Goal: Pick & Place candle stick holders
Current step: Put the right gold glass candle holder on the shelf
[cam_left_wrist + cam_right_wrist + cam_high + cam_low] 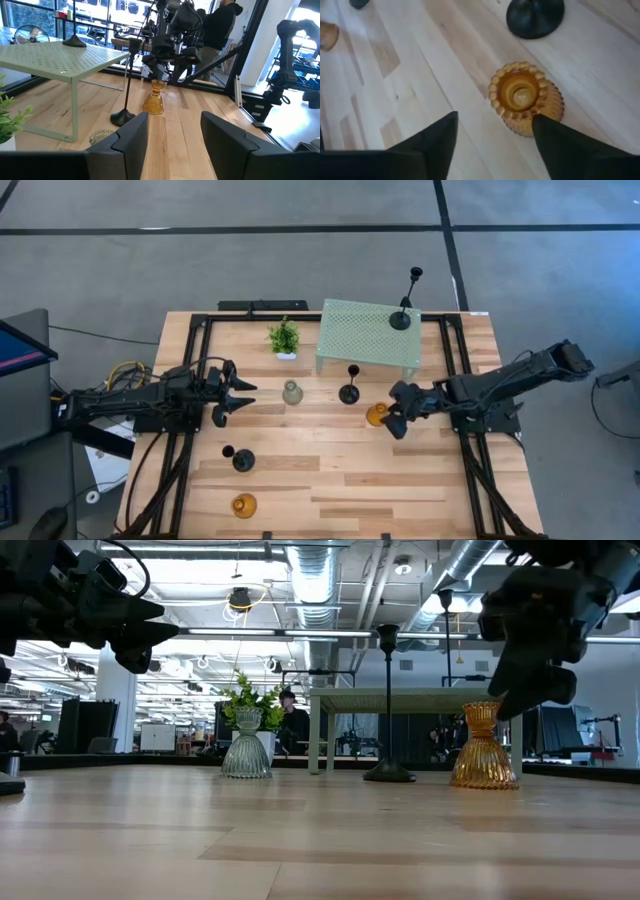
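An amber glass holder [377,415] stands on its base right of the table's middle. My right gripper [393,412] is open, just above it and on its right; in the right wrist view [495,116] the holder [525,97] shows between and beyond the fingers. My left gripper [240,398] is open and empty at the left, raised off the table. A clear-grey holder [292,392] and a black holder [349,390] stand mid-table. Another black holder [402,315] stands on the mesh stand [368,335]. A third black holder [240,460] and a second amber one [243,505] are near front left.
A small green potted plant [284,338] stands left of the mesh stand at the far edge. Black frame rails [190,430] run along both sides of the table. Bare wood lies at the near right [400,490]. A person [220,25] stands beyond the table.
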Robot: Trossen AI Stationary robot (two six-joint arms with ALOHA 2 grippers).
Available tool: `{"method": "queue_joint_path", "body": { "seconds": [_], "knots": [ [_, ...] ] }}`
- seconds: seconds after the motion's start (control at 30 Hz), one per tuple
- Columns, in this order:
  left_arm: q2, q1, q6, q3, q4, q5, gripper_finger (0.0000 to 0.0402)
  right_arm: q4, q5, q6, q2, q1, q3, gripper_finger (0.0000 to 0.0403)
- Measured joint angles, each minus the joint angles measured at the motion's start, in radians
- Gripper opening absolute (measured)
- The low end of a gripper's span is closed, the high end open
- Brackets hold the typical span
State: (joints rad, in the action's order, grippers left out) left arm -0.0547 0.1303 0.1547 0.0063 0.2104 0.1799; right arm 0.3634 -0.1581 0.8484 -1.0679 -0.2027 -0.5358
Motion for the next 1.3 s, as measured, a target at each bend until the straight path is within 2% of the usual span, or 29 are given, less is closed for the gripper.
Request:
{"method": "queue_joint_path", "body": {
  "seconds": [0.13, 0.3, 0.6, 0.8, 1.03, 1.13, 1.3],
  "knots": [
    [0.000, 0.000, 0.000, 0.000, 0.000, 0.000, 0.0182, 0.000, 0.000, 0.022, 0.000, 0.023, 0.000, 0.0284],
    [0.000, 0.000, 0.000, 0.000, 0.000, 0.000, 0.0182, 0.002, 0.001, 0.054, 0.000, 0.043, 0.000, 0.0304],
    [0.000, 0.000, 0.000, 0.000, 0.000, 0.000, 0.0182, -0.010, -0.001, 0.059, -0.077, 0.038, -0.001, 0.0305],
    [0.000, 0.000, 0.000, 0.000, 0.000, 0.000, 0.0182, 0.000, 0.078, 0.093, -0.068, -0.010, -0.001, 0.0305],
    [0.000, 0.000, 0.000, 0.000, 0.000, 0.000, 0.0182, 0.058, 0.079, 0.092, -0.006, -0.123, -0.001, 0.0305],
    [0.000, 0.000, 0.000, 0.000, 0.000, 0.000, 0.0182, 0.112, 0.030, 0.126, 0.004, -0.180, -0.001, 0.0305],
    [0.000, 0.000, 0.000, 0.000, 0.000, 0.000, 0.0182, 0.142, -0.158, 0.164, 0.003, -0.293, -0.001, 0.0305]
  ]
}}
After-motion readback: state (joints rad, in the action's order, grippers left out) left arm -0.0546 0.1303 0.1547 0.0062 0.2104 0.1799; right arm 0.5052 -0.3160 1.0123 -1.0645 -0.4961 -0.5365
